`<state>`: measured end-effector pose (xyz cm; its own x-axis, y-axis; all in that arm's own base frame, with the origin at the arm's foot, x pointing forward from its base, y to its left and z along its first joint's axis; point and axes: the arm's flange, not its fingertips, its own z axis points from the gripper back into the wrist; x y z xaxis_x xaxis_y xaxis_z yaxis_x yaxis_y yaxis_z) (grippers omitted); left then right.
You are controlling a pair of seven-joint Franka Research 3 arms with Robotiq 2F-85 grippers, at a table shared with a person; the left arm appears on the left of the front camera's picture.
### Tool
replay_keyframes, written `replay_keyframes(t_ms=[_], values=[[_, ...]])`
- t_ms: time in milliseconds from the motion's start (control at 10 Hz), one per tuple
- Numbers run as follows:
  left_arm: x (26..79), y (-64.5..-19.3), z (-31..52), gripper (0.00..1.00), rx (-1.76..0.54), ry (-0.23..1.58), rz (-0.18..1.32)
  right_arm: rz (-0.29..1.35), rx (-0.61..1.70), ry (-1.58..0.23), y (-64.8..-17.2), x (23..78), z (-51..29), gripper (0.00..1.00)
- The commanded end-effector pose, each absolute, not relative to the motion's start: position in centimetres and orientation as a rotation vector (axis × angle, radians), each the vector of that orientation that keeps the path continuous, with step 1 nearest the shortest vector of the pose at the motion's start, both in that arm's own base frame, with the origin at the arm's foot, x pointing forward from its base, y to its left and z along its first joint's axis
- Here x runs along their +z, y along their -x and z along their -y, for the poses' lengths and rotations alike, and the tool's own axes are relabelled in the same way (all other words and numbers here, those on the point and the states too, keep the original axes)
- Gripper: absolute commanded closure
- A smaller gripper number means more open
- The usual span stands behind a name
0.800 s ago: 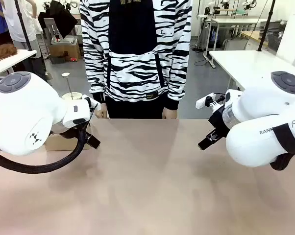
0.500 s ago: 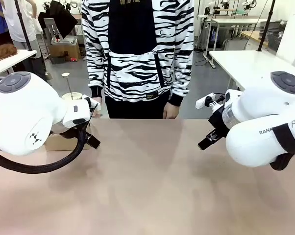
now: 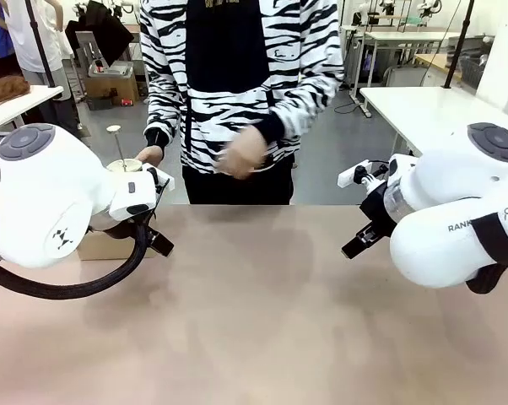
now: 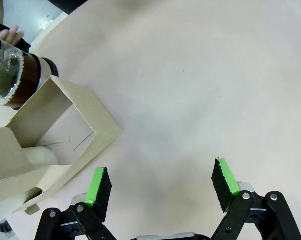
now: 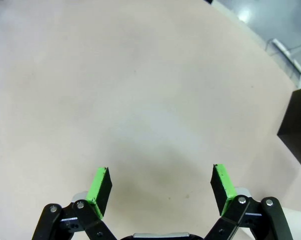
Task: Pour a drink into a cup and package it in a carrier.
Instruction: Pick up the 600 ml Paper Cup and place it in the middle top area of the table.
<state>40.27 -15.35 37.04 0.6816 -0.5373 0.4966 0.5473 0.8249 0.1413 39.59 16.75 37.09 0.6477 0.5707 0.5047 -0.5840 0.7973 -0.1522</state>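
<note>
The drink, a dark brown liquid in a clear glass jug (image 4: 14, 80), stands beside an open cardboard box; its metal top (image 3: 123, 164) shows behind my left arm. The person's hand (image 3: 149, 155) is at the jug. My left gripper (image 4: 161, 182) hovers open over bare table next to the box, with nothing between its green pads. My right gripper (image 5: 160, 182) is open too, above bare table on the right side (image 3: 357, 245). A white rounded thing (image 4: 40, 156) lies in the box; I cannot tell whether it is the cup. The carrier is the open cardboard box.
The plain brown cardboard box (image 4: 65, 125) lies on its side at the table's left, behind my left arm (image 3: 102, 246). A black box (image 5: 296, 125) sits near my right gripper. The person stands at the far edge, with the other hand (image 3: 241, 152) raised at waist height.
The person's hands left the table's far edge: one went to the jug at the left, the other rose in front of the body. Neither arm has moved.
</note>
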Motion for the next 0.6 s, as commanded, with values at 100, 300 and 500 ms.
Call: replay_keyframes(t_ms=[100,300,500], values=[[37.0,-40.3,15.2,0.00,-0.606,0.021,0.551,0.565,0.657,-0.025,-39.6,37.1,-16.7,0.00],[37.0,-40.3,15.2,0.00,-0.606,0.021,0.551,0.549,0.637,-0.021,-41.8,42.1,-18.0,0.00],[37.0,-40.3,15.2,0.00,-0.606,0.021,0.551,0.551,0.647,-0.055,-44.2,47.3,-17.6,0.00]])
